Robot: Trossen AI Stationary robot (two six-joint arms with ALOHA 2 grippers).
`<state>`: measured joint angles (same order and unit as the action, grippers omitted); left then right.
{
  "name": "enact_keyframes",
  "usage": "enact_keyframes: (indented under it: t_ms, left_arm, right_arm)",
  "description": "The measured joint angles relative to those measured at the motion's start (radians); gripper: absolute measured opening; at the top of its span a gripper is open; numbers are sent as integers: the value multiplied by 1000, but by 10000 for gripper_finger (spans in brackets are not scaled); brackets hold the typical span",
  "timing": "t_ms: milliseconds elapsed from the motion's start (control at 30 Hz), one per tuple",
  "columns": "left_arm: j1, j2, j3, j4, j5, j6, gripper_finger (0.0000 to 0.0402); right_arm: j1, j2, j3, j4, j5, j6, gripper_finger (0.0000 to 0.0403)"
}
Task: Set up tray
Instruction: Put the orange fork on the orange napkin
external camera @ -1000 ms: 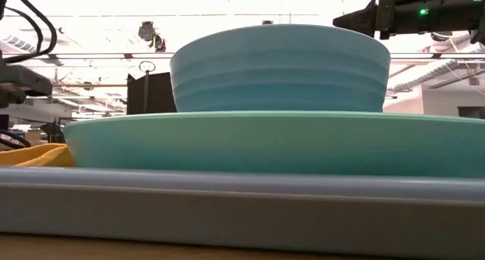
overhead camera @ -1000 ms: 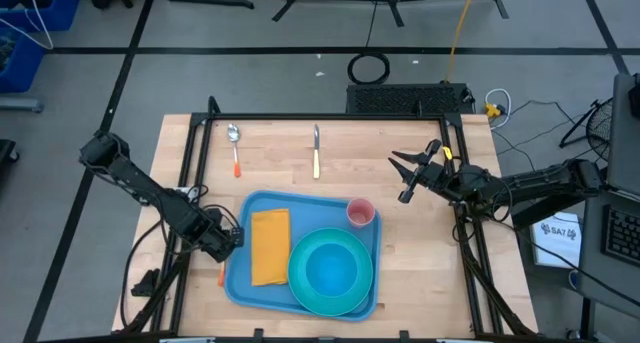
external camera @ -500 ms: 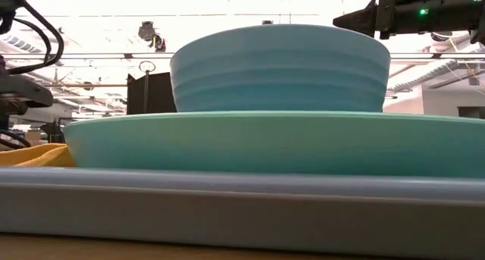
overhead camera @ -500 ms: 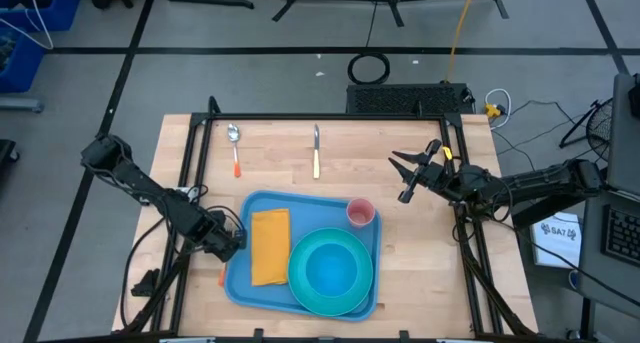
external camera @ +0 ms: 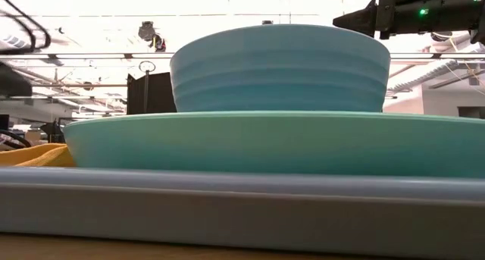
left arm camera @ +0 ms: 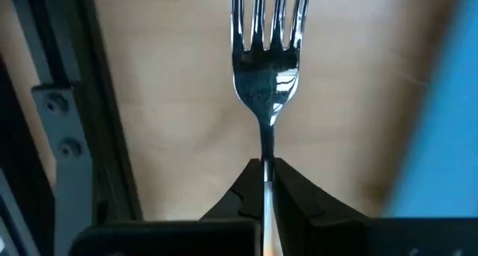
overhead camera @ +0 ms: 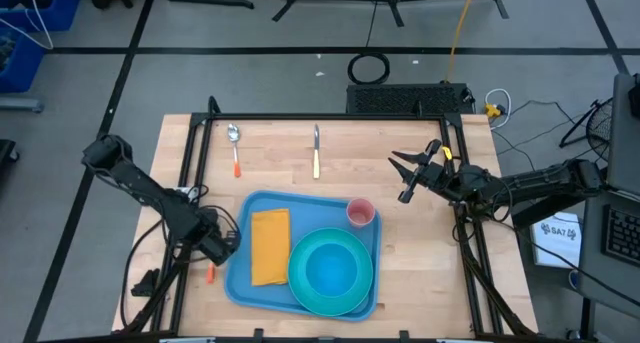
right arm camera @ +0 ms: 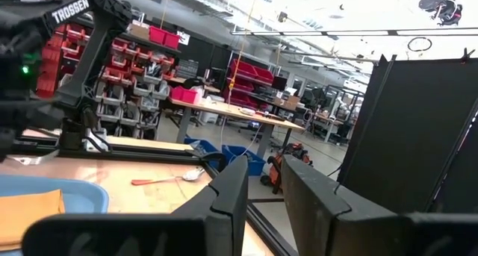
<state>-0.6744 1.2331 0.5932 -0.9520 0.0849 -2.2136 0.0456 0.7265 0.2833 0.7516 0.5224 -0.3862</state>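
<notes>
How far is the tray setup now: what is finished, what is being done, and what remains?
Done: the tray already holds a yellow napkin, a turquoise plate with a bowl, and a pink cup. In hand: the left gripper is shut on a fork beside the tray. Left: the spoon and knife lie on the table; the right gripper waits, open.

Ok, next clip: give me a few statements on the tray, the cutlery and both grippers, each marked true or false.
1. The left gripper is shut on a fork. True.
2. The tray holds a yellow napkin, a turquoise plate with a bowl on it, and a pink cup. True.
3. The spoon lies on the tray. False: it lies on the bare table, beyond the tray.
4. The right gripper holds the knife. False: it is open and empty, away from the knife.
</notes>
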Motion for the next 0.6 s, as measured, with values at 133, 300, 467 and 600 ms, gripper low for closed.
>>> enact_keyframes:
  t_ms: [133, 300, 467, 600]
  left_arm:
    - [-1, -22, 95, -76, -53, 22, 10]
    - [3, -30, 204, -63, -367, 119, 10]
    - [50, -24, 203, 60, -538, 210, 10]
    - [140, 44, 185, 161, -503, 322, 10]
  right_arm:
    - [0, 0, 0, 0, 0, 3, 77]
    - [0, 0, 0, 0, 0, 8, 77]
    - [0, 0, 0, 0, 0, 18, 77]
    - [0, 0, 0, 0, 0, 24, 77]
